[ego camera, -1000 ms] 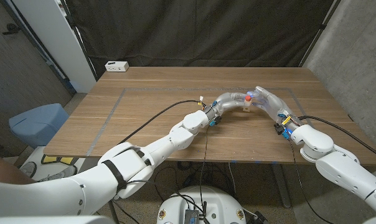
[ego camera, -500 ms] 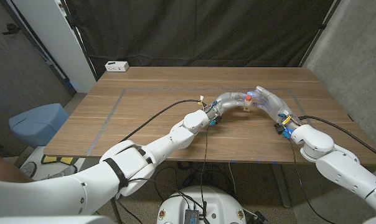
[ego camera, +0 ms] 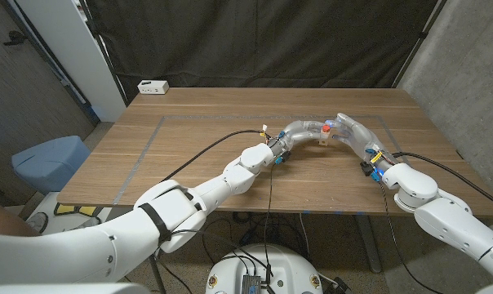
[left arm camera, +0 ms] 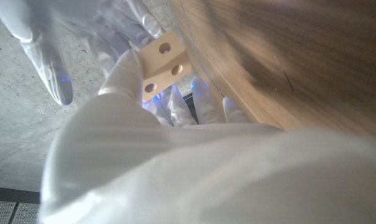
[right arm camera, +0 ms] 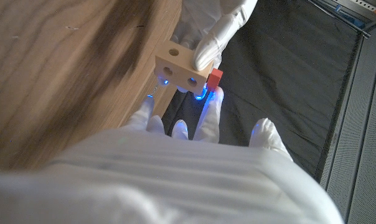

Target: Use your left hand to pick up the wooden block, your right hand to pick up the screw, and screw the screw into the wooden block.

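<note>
A pale wooden block [right arm camera: 180, 70] with round holes is held above the table by my left hand [ego camera: 299, 132]; the block [left arm camera: 164, 63] shows its holes in the left wrist view, and as a small pale piece [ego camera: 322, 136] in the head view. My right hand [ego camera: 350, 132] meets the block from the other side and pinches a red-headed screw [right arm camera: 215, 79] against its end face. The red head [ego camera: 326, 128] sits just above the block in the head view. The screw's shaft is hidden.
The wooden table [ego camera: 197, 155] carries grey tape lines. A white power strip [ego camera: 153, 86] lies at its far left corner. A blue bin [ego camera: 49, 162] stands on the floor to the left. Black cables run along both arms.
</note>
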Robot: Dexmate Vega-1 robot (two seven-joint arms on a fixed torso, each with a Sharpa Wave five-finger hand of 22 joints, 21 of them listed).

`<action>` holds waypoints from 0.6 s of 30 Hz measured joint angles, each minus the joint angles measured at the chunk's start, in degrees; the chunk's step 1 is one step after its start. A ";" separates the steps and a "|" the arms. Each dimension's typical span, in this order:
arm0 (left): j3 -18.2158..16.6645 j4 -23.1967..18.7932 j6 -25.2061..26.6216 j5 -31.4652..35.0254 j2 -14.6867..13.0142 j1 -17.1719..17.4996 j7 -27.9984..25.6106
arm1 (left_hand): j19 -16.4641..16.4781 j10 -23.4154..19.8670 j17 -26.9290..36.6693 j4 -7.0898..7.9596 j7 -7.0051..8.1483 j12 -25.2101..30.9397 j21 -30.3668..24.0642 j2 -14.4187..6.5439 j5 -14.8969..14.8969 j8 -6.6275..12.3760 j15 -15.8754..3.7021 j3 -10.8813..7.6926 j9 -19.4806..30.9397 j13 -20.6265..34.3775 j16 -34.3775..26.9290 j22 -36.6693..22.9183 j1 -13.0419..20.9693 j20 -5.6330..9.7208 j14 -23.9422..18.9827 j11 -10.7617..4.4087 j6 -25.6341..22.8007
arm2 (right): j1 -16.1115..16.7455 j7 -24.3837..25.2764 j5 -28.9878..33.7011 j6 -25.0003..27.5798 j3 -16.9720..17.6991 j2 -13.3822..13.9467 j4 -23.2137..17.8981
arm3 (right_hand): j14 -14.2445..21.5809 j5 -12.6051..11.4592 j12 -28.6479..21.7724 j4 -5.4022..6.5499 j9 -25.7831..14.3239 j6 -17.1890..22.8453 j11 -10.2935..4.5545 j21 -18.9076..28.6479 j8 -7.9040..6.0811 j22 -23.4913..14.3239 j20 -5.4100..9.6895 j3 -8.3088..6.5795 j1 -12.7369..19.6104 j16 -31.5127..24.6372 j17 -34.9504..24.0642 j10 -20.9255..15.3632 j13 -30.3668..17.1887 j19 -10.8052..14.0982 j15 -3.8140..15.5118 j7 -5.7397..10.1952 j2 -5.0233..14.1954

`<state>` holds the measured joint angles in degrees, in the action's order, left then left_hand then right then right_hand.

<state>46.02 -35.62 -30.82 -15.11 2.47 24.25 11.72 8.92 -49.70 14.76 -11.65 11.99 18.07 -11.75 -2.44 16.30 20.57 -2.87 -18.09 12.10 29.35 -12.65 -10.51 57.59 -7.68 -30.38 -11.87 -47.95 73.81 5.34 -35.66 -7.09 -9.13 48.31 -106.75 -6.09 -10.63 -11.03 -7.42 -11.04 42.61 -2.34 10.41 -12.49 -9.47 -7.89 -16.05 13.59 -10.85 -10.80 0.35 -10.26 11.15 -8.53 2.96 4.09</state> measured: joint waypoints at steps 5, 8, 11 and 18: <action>-0.18 1.84 -0.73 -0.24 0.65 -0.65 0.39 | 0.00 0.00 0.00 0.00 0.00 0.00 0.00 0.00 -0.16 0.00 0.00 0.00 0.04 0.00 0.00 0.00 0.00 0.00 0.00 0.00 0.00 | 0.00 0.59 0.00 0.34 0.01 0.00 -0.26 | 0.18 0.00 -0.23 0.00 -0.31 1.02 0.14 0.00 -0.06 0.00 0.00 0.00 0.00 -0.41 0.00 -0.82 0.00 0.00 -0.19 -0.21 0.00; -0.22 2.38 -1.10 -0.38 0.83 -0.82 0.58 | 0.00 0.00 0.00 0.00 0.00 0.00 0.00 0.00 -0.16 0.00 0.00 0.00 0.04 0.00 0.00 0.00 0.00 0.00 0.00 0.00 0.00 | 0.02 0.77 0.01 0.43 0.06 0.00 -0.47 | 0.69 0.00 -0.23 0.00 -0.31 1.53 0.23 0.00 -0.33 0.00 -0.21 0.00 0.00 -0.45 0.00 -1.01 0.00 0.21 -0.08 -0.29 0.00; -0.36 3.76 -1.55 -0.51 1.31 -1.27 0.83 | 0.00 0.00 0.00 0.00 0.00 0.00 0.00 0.00 -0.17 0.00 0.00 0.00 0.04 0.00 0.00 0.00 0.00 0.00 0.00 0.00 0.00 | 0.11 1.20 0.15 0.66 0.12 0.00 -0.67 | 0.88 0.00 -0.23 0.00 -0.31 2.35 0.34 0.00 -0.75 0.00 -0.21 0.00 -0.23 -0.45 0.01 -1.56 0.00 0.21 -0.27 -0.72 0.23; -0.67 5.61 -2.17 -0.86 1.96 -1.83 1.11 | 0.00 0.00 0.00 0.00 0.00 0.00 0.00 0.00 0.04 -0.02 0.00 0.00 0.04 0.00 0.00 0.00 0.00 0.00 0.00 0.00 0.00 | 0.27 1.72 0.28 1.10 0.20 0.00 -1.08 | 1.50 0.00 -0.64 0.00 -0.30 3.89 0.30 0.45 -0.99 0.01 -0.32 0.00 -0.23 -0.45 0.14 -2.71 0.00 0.99 -0.27 -1.02 0.23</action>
<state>45.36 -30.01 -32.99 -15.97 4.43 22.41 12.83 8.92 -49.70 14.76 -11.65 12.00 18.07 -11.75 -2.44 16.34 20.55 -2.87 -18.10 12.14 29.35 -12.65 -10.51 57.59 -7.68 -30.38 -11.87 -47.95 74.08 7.05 -35.37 -5.99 -8.93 48.31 -107.83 -4.60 -10.63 -11.67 -7.42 -11.34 46.50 -2.05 10.86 -13.49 -9.46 -8.21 -16.05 13.36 -11.30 -10.65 -2.36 -10.26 12.14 -8.80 1.94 4.32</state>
